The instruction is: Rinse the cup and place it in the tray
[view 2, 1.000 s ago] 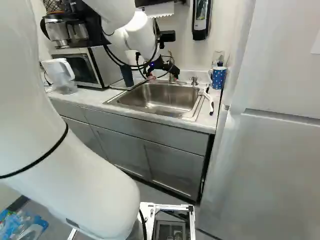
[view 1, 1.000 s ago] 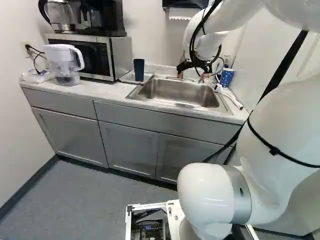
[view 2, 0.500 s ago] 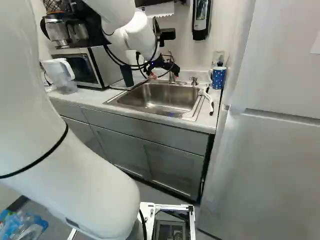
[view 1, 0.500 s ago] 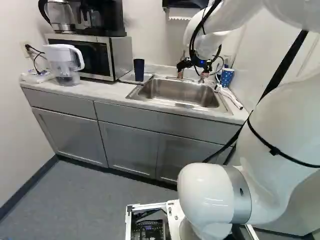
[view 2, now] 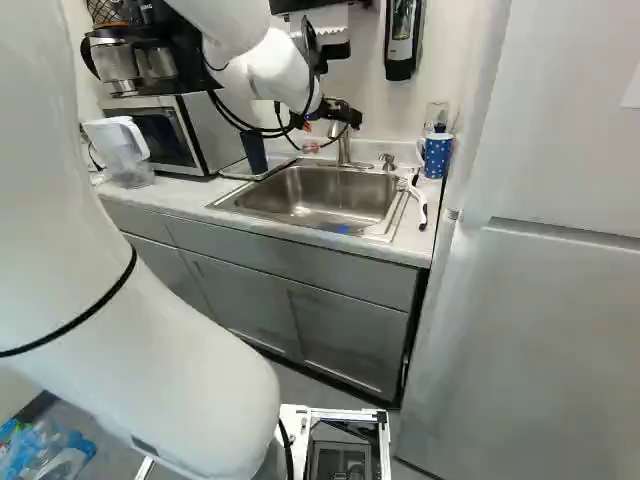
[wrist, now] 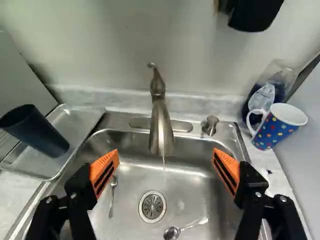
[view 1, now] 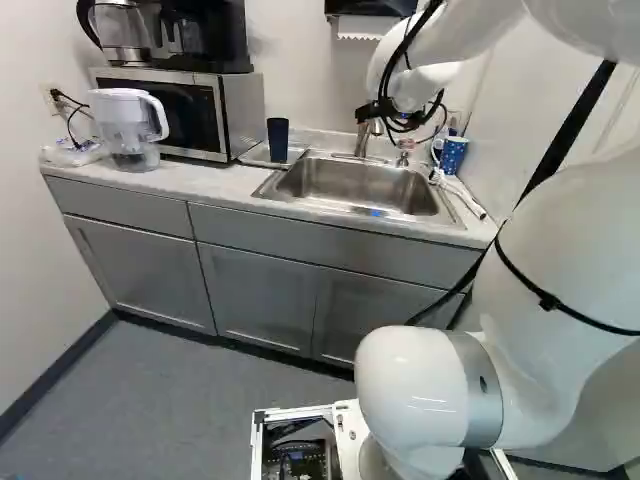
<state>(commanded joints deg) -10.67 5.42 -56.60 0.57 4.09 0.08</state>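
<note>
**Cup (wrist: 35,131) in tray (wrist: 82,117), tap (wrist: 161,127) running**

Clock positions are taken from the drain (wrist: 152,206), tap at twelve.

- Sink (view 1: 350,188), one, steel, set in the counter. The likely step in hand takes place here: rinsing and placing look finished, leaving the water to be shut off. Whether the cup is clean, the views cannot show.
- Tray, one, shallow, metal, at ten o'clock, just beside the sink.
- Gripper (wrist: 165,167), one, above the basin, facing the tap. Fingers spread wide, nothing between the pads.
- Tap, one, lever (wrist: 154,72) on top. The next move probably calls for a forward reach to this lever and a careful nudge; a hard push could strain the tap.
- Cup, one, dark, standing wider end up in the tray, ten o'clock.
- Mug (wrist: 277,126), one, spotted, two o'clock, on the counter.
- Utensils, two: one (wrist: 112,197) at nine, one (wrist: 172,233) near five.
- Water (wrist: 164,164), one thin stream.
</note>
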